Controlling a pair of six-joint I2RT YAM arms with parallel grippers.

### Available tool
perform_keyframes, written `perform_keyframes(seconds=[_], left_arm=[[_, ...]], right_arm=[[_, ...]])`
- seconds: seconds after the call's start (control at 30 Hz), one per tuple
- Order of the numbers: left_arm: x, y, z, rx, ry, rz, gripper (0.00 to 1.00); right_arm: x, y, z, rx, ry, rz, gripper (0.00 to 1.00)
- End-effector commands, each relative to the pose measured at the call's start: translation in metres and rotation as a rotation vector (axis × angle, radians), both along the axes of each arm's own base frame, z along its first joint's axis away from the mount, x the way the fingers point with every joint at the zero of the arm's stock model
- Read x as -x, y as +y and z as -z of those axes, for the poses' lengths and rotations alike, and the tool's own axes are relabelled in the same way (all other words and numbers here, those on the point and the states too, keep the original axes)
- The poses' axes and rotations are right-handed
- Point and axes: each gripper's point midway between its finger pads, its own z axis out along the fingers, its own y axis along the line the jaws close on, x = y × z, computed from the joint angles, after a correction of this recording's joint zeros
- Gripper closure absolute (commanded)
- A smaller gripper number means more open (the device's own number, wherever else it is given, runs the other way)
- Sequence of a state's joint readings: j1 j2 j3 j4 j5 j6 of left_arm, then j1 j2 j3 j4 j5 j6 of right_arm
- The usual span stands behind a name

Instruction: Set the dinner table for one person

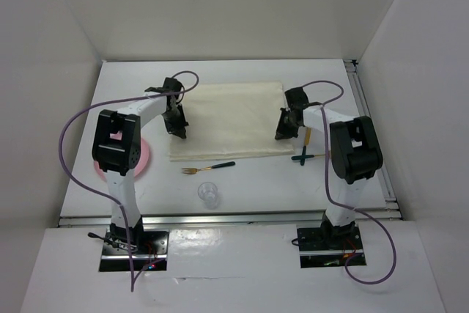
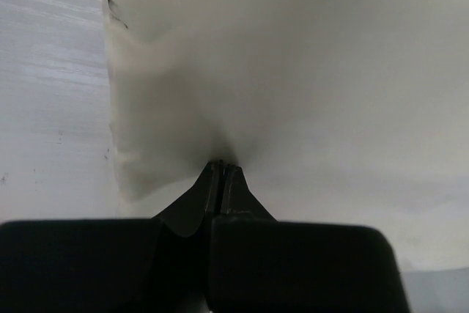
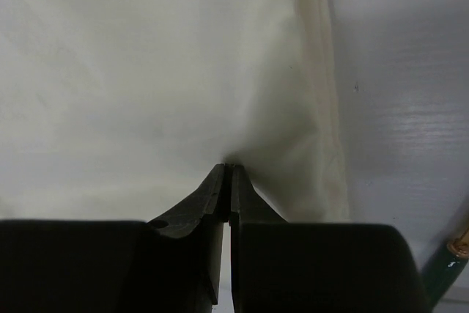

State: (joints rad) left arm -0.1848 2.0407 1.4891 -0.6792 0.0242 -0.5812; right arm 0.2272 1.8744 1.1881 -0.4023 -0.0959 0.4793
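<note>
Where it begins at the near aluminium rail, the dinner table [image 1: 264, 188], a smooth white top, carries first a clear glass [image 1: 209, 194], then a green-handled fork [image 1: 209, 168] and, under the left arm [image 1: 117, 144], a pink plate [image 1: 146, 157]. Farther on lies the cream cloth mat [image 1: 227, 115], with the left gripper [image 2: 222, 166] and right gripper [image 3: 229, 168] each pressed together on a puckered fold by its left and right edges. Plain white walls [image 1: 234, 5] close the far side and both flanks.

One dinner table [image 1: 256, 196], mat [image 1: 231, 119], fork [image 1: 209, 167], glass [image 1: 209, 194] and pink plate [image 1: 145, 159] each; two crossed utensils [image 1: 303, 155].
</note>
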Motion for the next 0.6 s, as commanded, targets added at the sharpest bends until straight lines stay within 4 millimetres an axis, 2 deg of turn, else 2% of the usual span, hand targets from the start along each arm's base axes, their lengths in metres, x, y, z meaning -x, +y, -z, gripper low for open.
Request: perform_keyframes(seconds=[0.0, 0.13, 0.27, 0.3, 0.4, 0.47, 0.57], left_arm=[[-0.014, -0.003, -0.008, 0.017, -0.048, -0.01, 1.0], [-0.009, -0.006, 0.012, 0.029, 0.007, -0.004, 1.0], [-0.01, -0.008, 0.016, 0.037, 0.016, -0.001, 1.0], [-0.012, -0.008, 0.019, 0.037, 0.019, -0.001, 1.0], [-0.022, -0.01, 0.016, 0.038, 0.012, -0.001, 1.0], [-0.02, -0.008, 0.015, 0.024, 0.021, 0.005, 1.0], [-0.025, -0.006, -0.004, 0.016, -0.01, 0.001, 1.0]], right_arm=[[0.01, 0.006, 0.008, -0.019, 0.008, 0.009, 0.98], [0.026, 0.003, 0.017, -0.016, 0.039, 0.019, 0.98], [0.028, -0.002, 0.024, 0.005, 0.046, 0.029, 0.98], [0.023, -0.004, 0.022, 0.022, 0.03, 0.039, 0.98], [0.018, -0.004, 0.023, 0.027, 0.036, 0.053, 0.98], [0.02, -0.005, 0.024, 0.03, 0.046, 0.053, 0.98], [0.011, 0.001, 0.004, 0.001, 0.007, 0.044, 0.98]])
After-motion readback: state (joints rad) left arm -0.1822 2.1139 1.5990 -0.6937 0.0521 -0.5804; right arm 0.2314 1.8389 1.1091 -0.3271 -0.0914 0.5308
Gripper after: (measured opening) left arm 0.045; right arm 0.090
